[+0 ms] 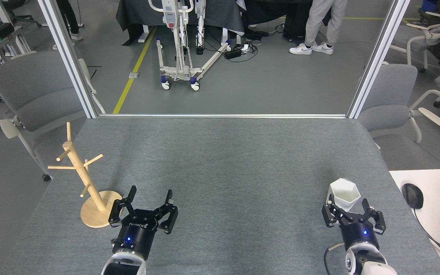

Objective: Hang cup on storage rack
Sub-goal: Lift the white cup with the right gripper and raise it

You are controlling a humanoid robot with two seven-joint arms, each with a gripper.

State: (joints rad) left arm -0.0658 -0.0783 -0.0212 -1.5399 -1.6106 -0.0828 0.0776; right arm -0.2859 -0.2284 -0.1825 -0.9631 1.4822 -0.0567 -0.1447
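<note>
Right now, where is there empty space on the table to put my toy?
The wide grey middle of the table, between the wooden rack and the white cup, is bare. It's crowded beside the rack's base, near the left gripper, and around the cup, near the right gripper.

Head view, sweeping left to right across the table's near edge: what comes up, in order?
storage rack → left gripper → right gripper with the cup just beyond it (their order is unclear) → computer mouse
</note>
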